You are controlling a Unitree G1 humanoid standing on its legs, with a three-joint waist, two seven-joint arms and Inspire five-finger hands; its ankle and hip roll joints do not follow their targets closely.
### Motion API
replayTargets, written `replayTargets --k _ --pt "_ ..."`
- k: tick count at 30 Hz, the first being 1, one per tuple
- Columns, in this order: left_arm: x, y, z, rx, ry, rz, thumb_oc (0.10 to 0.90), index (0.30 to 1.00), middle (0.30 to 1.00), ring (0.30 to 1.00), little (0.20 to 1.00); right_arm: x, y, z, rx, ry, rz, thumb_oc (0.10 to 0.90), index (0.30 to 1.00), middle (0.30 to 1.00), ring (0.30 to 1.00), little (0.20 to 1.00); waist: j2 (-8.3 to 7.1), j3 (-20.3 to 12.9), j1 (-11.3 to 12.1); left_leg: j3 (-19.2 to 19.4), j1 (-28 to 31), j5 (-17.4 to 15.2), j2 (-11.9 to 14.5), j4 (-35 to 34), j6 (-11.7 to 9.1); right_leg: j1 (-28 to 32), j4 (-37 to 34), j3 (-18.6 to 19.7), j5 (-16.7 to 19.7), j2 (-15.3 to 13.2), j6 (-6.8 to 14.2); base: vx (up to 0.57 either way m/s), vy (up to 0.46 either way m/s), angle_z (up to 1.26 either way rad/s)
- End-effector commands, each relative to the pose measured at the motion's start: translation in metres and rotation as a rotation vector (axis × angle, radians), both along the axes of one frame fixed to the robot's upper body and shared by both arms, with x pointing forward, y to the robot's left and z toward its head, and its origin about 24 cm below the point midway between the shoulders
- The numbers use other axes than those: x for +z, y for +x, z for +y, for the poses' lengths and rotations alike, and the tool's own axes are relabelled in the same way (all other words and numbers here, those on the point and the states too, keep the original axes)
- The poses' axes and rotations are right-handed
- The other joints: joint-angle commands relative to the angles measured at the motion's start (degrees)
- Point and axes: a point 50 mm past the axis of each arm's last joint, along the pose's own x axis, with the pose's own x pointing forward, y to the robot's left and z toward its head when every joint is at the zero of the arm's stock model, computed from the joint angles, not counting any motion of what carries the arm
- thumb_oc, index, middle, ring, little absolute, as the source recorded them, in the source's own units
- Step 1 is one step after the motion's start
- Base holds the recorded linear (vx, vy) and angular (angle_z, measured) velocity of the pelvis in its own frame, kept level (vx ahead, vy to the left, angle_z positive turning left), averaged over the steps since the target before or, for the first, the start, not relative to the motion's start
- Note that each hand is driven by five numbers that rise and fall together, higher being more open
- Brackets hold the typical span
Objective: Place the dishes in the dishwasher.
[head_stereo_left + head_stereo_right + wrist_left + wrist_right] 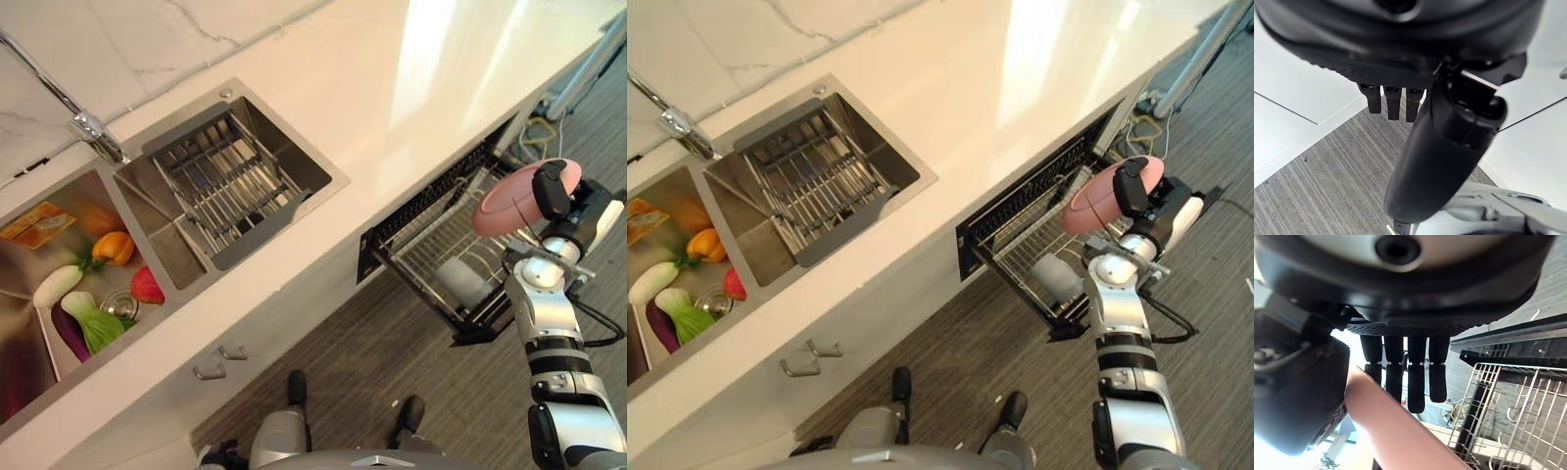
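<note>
- Left eye view: at three o'clock the right hand holds a round, smooth pink plastic plate on edge, fingers and thumb pinching its rim, above the pulled-out silver wire dishwasher rack. A pale cylindrical cup already lies in the rack. I judge the step to be carrying the plate to the rack; next it must come down toward seven o'clock and slot upright between the wires without striking the cup.
- Right eye view: the glossy white stone worktop runs from twelve to eight o'clock. Its brushed steel double sink holds a ribbed metal drainer basket and, at nine o'clock, toy vegetables.
- Left wrist view: the left hand hangs over striped grey flooring, fingers straight and relaxed, holding nothing.
- Right wrist view: dark fingers press against the plate's matte pink face, the thumb on the opposite side; thin wire tines of the rack sit at four o'clock.
</note>
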Motion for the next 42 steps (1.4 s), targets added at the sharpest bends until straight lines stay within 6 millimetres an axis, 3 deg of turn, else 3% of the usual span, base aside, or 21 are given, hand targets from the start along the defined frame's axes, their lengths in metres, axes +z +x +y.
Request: replayTargets --k 1,12,17,19,23,28,31,34,35,36,42 --pt "0.001 0.007 0.003 -0.043 0.038 0.005 0.800 0.900 0.900 0.900 0.900 0.076 0.008 -0.004 -0.029 -0.196 -0.239 0.400 0.300 0.300 0.300 0.300 -0.48 -0.9 0.9 -0.6 -2.2 -2.7 0.4 0.2 1.4 0.6 0.7 -1.5 -3.5 -1.5 2.4 -0.08 0.004 0.00" --pt "0.007 0.033 -0.004 -0.050 0.038 -0.110 0.800 0.900 0.900 0.900 0.900 0.102 0.034 -0.003 -0.072 -0.300 -0.177 0.400 0.300 0.300 0.300 0.300 0.35 4.7 2.1 -1.8 -7.7 -0.5 0.7 0.2 1.0 -4.1 0.9 -1.6 -2.0 -2.1 2.4 -0.03 -0.004 -0.01" --pt "0.011 0.047 -0.003 -0.063 0.055 -0.167 0.800 0.900 0.900 0.900 0.900 0.121 0.038 -0.011 -0.125 -0.501 -0.108 0.400 0.300 0.300 0.300 0.300 0.06 7.7 2.9 -2.5 -10.4 0.4 1.0 0.2 0.7 -6.4 1.0 -1.4 -1.5 -1.9 2.5 -0.03 -0.010 0.03" --pt "0.011 0.048 -0.004 -0.062 0.054 -0.169 0.800 0.900 0.900 0.900 0.900 0.122 0.039 -0.011 -0.124 -0.502 -0.110 0.400 0.300 0.300 0.300 0.300 0.12 7.7 2.8 -2.5 -10.5 0.4 1.0 0.2 0.7 -6.5 1.0 -1.3 -1.4 -1.9 2.5 0.03 -0.021 0.05" --pt "0.015 0.056 0.001 -0.069 0.068 -0.209 0.800 0.900 0.900 0.900 0.900 0.133 0.043 -0.016 -0.146 -0.676 -0.023 0.400 0.300 0.300 0.300 0.300 -0.77 9.0 3.7 -3.6 -11.8 -0.3 1.5 0.2 -0.1 -7.4 1.0 -0.6 -2.3 -1.4 3.2 0.04 -0.032 0.05" --pt "0.021 0.072 0.001 -0.069 0.051 -0.276 0.800 0.900 0.900 0.900 0.900 0.122 0.049 -0.026 -0.118 -0.910 0.219 0.400 0.300 0.300 0.300 0.300 -1.91 10.4 4.1 -4.2 -13.7 0.3 1.9 0.2 -0.5 -8.6 1.0 -1.1 -1.9 -1.0 3.3 -0.01 -0.022 0.02" --pt "0.023 0.079 -0.001 -0.068 0.033 -0.299 0.800 0.900 0.900 0.900 0.900 0.119 0.054 -0.023 -0.086 -0.968 0.280 0.400 0.300 0.300 0.300 0.300 -2.48 10.8 4.0 -4.4 -14.2 0.5 1.9 0.2 -0.6 -9.0 1.0 -1.1 -1.7 -0.8 3.4 0.00 -0.038 0.10" --pt "0.027 0.088 -0.003 -0.065 0.008 -0.338 0.800 0.900 0.900 0.900 0.900 0.112 0.060 -0.017 -0.019 -1.134 0.413 0.400 0.300 0.300 0.300 0.300 -3.34 11.3 4.0 -4.7 -14.9 0.7 2.1 0.2 -0.8 -9.4 1.0 -1.2 -1.6 -0.5 3.5 0.00 -0.031 0.07" --pt "0.029 0.092 -0.005 -0.062 -0.014 -0.354 0.800 0.900 0.900 0.900 0.900 0.108 0.064 -0.014 0.014 -1.237 0.487 0.538 0.507 0.507 0.507 0.507 -3.81 11.4 3.9 -4.9 -15.1 0.8 2.1 0.2 -0.9 -9.5 1.0 -1.1 -1.7 -0.3 3.5 0.01 -0.040 0.03" --pt "0.029 0.093 -0.006 -0.058 -0.024 -0.362 0.800 0.900 0.900 0.900 0.900 0.108 0.065 -0.011 0.022 -1.291 0.513 0.800 0.900 0.900 0.900 0.900 -3.97 11.5 3.9 -4.9 -15.2 0.9 2.1 0.2 -0.9 -9.6 1.0 -1.1 -1.6 -0.2 3.5 0.01 -0.032 0.02" --pt "0.031 0.097 -0.007 -0.041 -0.047 -0.379 0.800 0.900 0.900 0.900 0.900 0.101 0.073 0.002 0.059 -1.473 0.600 0.800 0.900 0.900 0.900 0.900 -4.86 11.6 3.6 -5.1 -15.2 0.8 2.2 0.2 -1.0 -10.0 0.9 -0.6 -1.6 0.3 3.5 0.00 0.000 0.00"
